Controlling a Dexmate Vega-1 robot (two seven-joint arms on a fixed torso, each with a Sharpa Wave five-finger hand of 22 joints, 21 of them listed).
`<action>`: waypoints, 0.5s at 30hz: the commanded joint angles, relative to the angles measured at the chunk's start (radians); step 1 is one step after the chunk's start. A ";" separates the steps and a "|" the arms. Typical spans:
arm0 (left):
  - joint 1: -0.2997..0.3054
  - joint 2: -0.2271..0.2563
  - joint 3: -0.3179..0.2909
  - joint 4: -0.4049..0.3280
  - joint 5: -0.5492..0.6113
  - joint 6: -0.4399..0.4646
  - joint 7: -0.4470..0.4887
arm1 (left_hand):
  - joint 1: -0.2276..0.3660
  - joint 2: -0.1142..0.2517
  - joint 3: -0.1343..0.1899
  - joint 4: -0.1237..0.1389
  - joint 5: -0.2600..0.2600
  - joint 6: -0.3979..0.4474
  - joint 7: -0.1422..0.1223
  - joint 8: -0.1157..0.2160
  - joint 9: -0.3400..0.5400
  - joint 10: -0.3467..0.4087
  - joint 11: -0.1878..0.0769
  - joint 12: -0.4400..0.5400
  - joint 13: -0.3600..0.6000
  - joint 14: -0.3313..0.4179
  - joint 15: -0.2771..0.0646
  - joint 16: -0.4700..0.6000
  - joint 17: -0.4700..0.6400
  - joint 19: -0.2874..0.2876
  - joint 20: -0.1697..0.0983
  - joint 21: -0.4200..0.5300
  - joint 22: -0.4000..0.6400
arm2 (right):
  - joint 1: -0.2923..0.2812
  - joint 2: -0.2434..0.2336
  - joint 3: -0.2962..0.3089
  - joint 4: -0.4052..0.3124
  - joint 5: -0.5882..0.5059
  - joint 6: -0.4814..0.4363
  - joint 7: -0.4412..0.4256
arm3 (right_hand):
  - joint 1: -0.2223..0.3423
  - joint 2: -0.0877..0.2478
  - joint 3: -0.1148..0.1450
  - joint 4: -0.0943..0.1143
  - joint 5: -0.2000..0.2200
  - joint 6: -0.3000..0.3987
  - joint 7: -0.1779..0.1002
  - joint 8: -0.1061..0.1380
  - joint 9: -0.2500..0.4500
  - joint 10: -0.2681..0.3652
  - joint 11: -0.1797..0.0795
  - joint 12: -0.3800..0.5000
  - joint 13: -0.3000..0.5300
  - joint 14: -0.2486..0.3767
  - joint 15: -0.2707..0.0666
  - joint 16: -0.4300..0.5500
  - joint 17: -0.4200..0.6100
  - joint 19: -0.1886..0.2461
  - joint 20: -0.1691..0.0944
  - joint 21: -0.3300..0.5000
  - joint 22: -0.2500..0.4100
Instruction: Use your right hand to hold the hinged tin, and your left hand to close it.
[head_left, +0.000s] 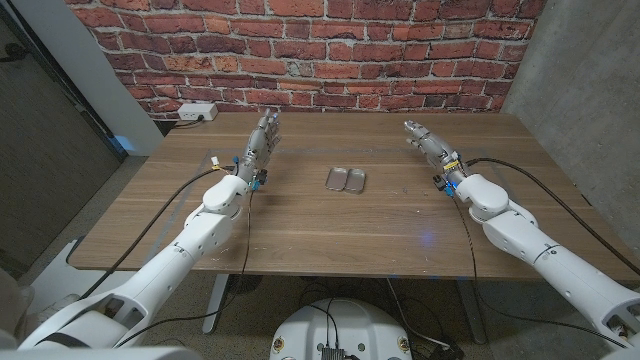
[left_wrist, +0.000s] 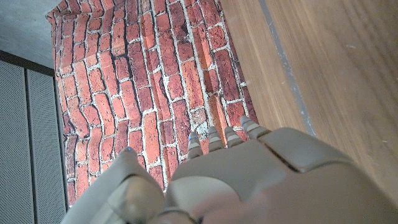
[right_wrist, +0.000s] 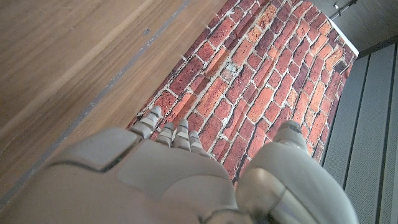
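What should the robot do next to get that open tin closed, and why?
Probably bring the right hand in toward the hinged tin to hold it. The tin lies open at the middle of the table, and both hands are off to its sides, holding nothing. The left hand should wait until the tin is steadied.

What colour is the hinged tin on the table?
Plain silver-grey metal, lying open; the hinged tin shows best in the head view.
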 joint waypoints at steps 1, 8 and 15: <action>0.001 0.022 -0.001 -0.039 -0.010 0.069 0.021 | 0.001 -0.005 -0.006 0.004 0.007 0.008 -0.004 0.006 0.004 0.014 -0.002 0.010 0.005 0.001 -0.014 0.006 0.002 -0.008 0.003 0.009 0.002 | 0.035 -0.052 -0.035 -0.055 -0.122 -0.059 -0.009 | 0.013 -0.001 0.000 -0.003 -0.002 -0.011 0.002 0.005 0.002 0.027 -0.007 0.016 0.004 0.003 0.001 0.005 0.003 0.002 0.004 -0.010 0.002; -0.028 -0.009 0.016 0.004 -0.020 0.048 -0.020 | -0.005 -0.007 -0.011 0.006 0.007 0.010 -0.003 0.007 0.004 0.014 -0.004 0.010 0.005 0.001 -0.014 0.006 0.003 -0.007 0.002 0.010 0.002 | 0.053 -0.056 -0.048 -0.061 -0.155 -0.074 -0.008 | 0.016 0.002 0.001 -0.004 -0.002 -0.030 0.000 0.003 0.002 0.024 -0.002 0.016 0.006 -0.010 0.004 0.001 0.003 -0.010 -0.001 -0.020 0.002; -0.015 0.000 0.010 -0.011 -0.023 0.062 -0.003 | -0.007 -0.009 -0.013 0.007 0.008 0.012 -0.005 0.007 0.004 0.014 -0.004 0.010 0.005 0.000 -0.015 0.006 0.003 -0.007 0.001 0.010 0.002 | 0.053 -0.077 -0.062 -0.111 -0.222 -0.108 -0.032 | 0.019 0.004 0.001 -0.004 -0.002 -0.033 0.000 0.004 0.002 0.021 0.002 0.016 0.006 -0.011 0.008 0.002 0.003 -0.009 -0.004 -0.022 0.002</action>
